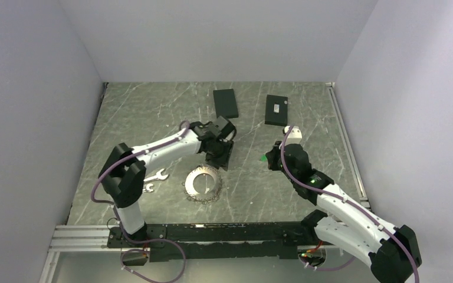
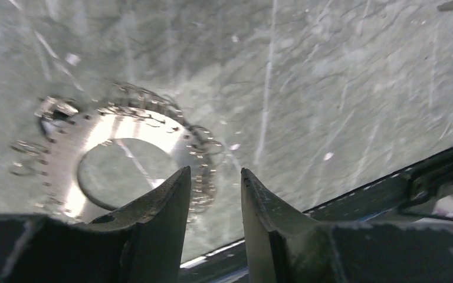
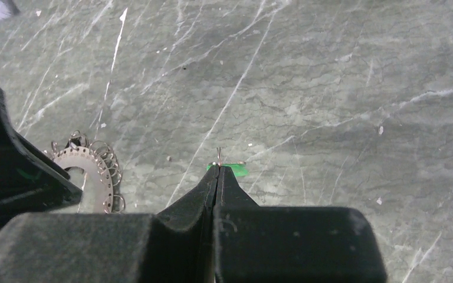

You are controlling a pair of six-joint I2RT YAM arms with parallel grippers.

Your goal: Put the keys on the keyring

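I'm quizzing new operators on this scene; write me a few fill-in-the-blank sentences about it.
The right claw is ___ on a small green piece.
The left claw hangs ___ and empty near the keyring.
___ black boxes lie far back on the table.
Missing: shut; open; two.

keyring (image 2: 59,159) blurred, partly behind left end effector (image 2: 215,171), green piece (image 3: 238,170) mostly hidden
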